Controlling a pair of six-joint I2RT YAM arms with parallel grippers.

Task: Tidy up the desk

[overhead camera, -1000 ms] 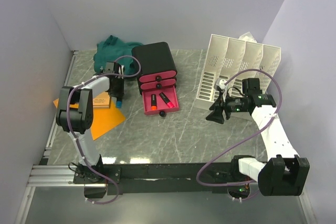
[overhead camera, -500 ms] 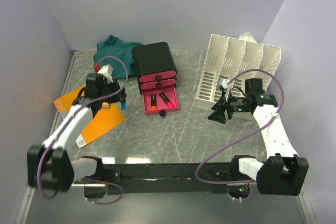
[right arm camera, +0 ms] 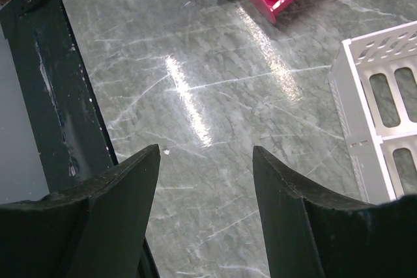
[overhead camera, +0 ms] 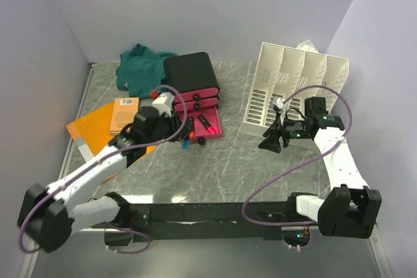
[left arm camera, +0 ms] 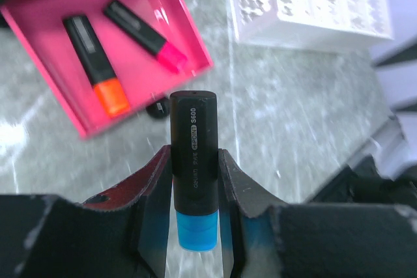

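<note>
The desk [overhead camera: 260, 167] fills the middle of the overhead view, its grey-green veined top running from the black rail at the bottom up to the back wall. The left gripper [left arm camera: 194, 174] pinches a blue highlighter [left arm camera: 193, 154] across its black barrel, blue end toward the wrist and black end pointing away.

In the left wrist view the open pink drawer [left arm camera: 156, 4] lies in the upper left, just beyond the highlighter's black tip and slightly to its left. Inside it an orange highlighter [left arm camera: 96, 69] and a pink highlighter [left arm camera: 146, 36] lie side by side on a diagonal, so the held one likely needs to swing a little leftward to match them. The left arm is clearly the nearer one to the drawer.

The right gripper [right arm camera: 205, 167] hangs with its jaws spread and nothing between them, at centre right of the overhead view, just in front of the white file rack [overhead camera: 293, 89].

On the blue highlighter's barrel "S600" reads clearly; the smaller print beside it is too fine to make out.
</note>
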